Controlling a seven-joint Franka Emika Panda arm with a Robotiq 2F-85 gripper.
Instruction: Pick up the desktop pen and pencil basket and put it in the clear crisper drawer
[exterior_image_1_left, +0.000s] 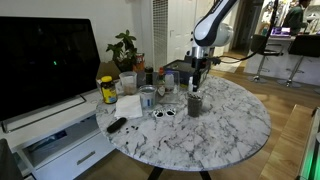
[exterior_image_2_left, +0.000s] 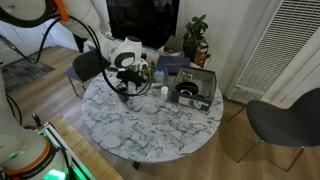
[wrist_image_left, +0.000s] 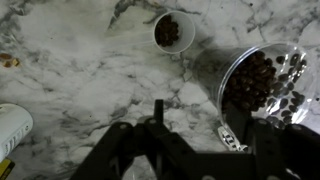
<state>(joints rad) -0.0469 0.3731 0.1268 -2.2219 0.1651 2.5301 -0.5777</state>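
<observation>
Round marble surface (exterior_image_1_left: 228, 128) with the arm (exterior_image_1_left: 215, 25) reaching down over it from above. The claw (exterior_image_1_left: 197, 80) hung directly over the desktop pen and pencil basket, a dark upright cup that stood free on the surface towards its middle; whether claw and basket touched could not be told from this exterior view. In the wrist view the claw (wrist_image_left: 185, 140) appeared as dark fingers (wrist_image_left: 112, 150) spread wide along the lower edge, with bare marble and part of the basket between them and nothing gripped. Ahead of it stood a small white cup (wrist_image_left: 173, 30) with dark contents, and to the right the basket of coffee beans. The clear crisper drawer (exterior_image_2_left: 206, 100) sat in an exterior view near the edge of the surface, well apart from the arm, in front of a potted plant (exterior_image_2_left: 195, 40); a dark round object (exterior_image_2_left: 186, 93) seemed to lie inside it. A yellow-labelled jar (exterior_image_1_left: 107, 90) stood at the side of the surface nearest the television (exterior_image_1_left: 45, 60), well apart from the basket.
</observation>
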